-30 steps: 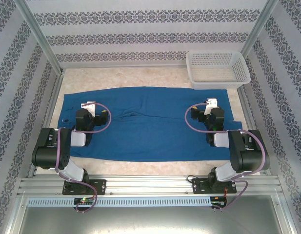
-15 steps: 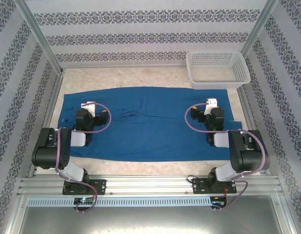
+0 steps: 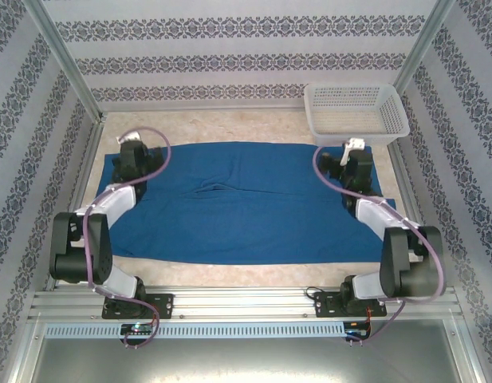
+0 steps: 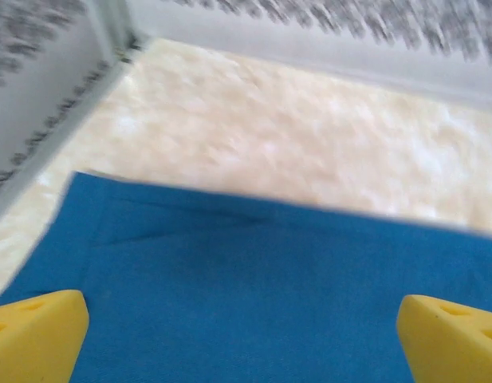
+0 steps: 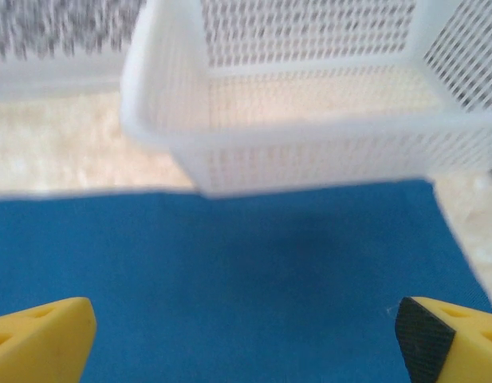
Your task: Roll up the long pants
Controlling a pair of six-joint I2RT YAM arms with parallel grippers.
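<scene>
Lying flat on the table (image 3: 230, 128), the pants (image 3: 246, 211) run left-to-right across its middle, apparently folded lengthwise; the waist is at the left end. Solid royal blue, plain, a few shallow creases nr centre, far edge fairly straight. Judged soft, light, limp cloth w/ some drag on the tabletop; won't hold shape, so a roll prob. needs both ends of one edge pinched and turned evenly, else it skews. Best hold: far hem nr each corner. The left gripper (image 3: 127, 144) hangs over the far-left corner, jaws wide apart, empty; the right gripper (image 3: 353, 148) over the far-right part, likewise spread and empty. White basket (image 3: 356, 112) meets the far-right edge; touching or overlapping, unclear.
</scene>
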